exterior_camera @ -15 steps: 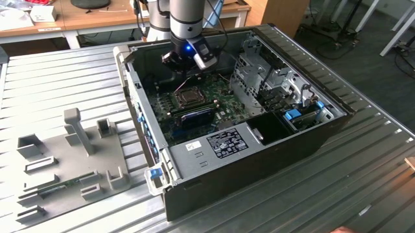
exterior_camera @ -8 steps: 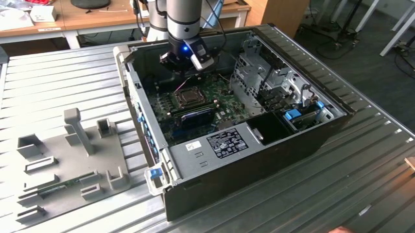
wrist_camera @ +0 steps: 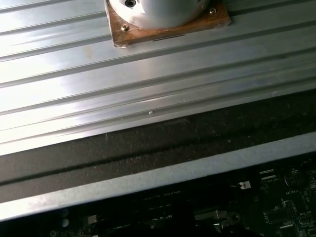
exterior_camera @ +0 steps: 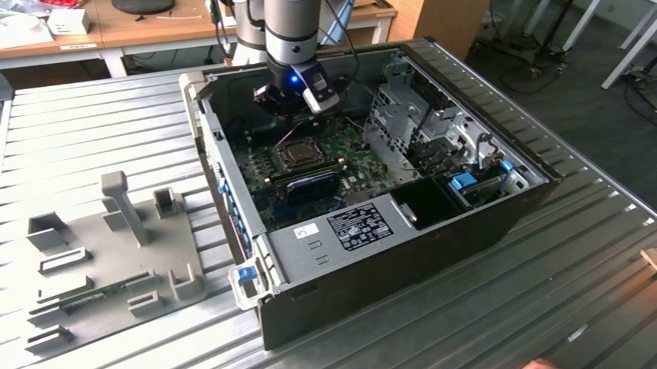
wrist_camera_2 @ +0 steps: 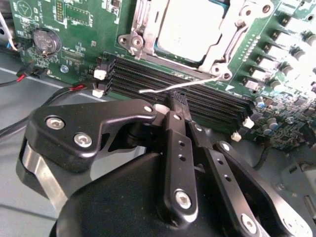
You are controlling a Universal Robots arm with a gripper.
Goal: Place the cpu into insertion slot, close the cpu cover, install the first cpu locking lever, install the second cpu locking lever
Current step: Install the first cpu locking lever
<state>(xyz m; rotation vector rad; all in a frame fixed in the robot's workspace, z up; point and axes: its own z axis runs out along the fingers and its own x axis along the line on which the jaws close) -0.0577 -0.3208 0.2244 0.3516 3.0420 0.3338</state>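
Note:
In the exterior view my gripper [exterior_camera: 294,98] hangs inside the open computer case [exterior_camera: 482,223], just behind the insertion slot [exterior_camera: 298,151] on the green board. The second wrist view shows the cpu [wrist_camera_2: 190,28], pale and silvery, lying in the slot under the closed cpu cover [wrist_camera_2: 226,45], whose metal frame surrounds it. A thin wire locking lever [wrist_camera_2: 163,89] sticks out sideways from the socket's corner, raised above the memory slots. My gripper [wrist_camera_2: 177,100] is shut, its black fingertips [wrist_camera_2: 174,111] right beside that lever. Whether they touch it I cannot tell.
Long black memory slots [wrist_camera_2: 148,79] run between my gripper and the socket. A coin battery [wrist_camera_2: 44,40] and red-black wires [wrist_camera_2: 29,74] lie off to one side. A drive cage [exterior_camera: 431,131] fills the case's right in the exterior view. A grey fixture plate [exterior_camera: 103,254] sits on the ribbed table [wrist_camera: 148,74].

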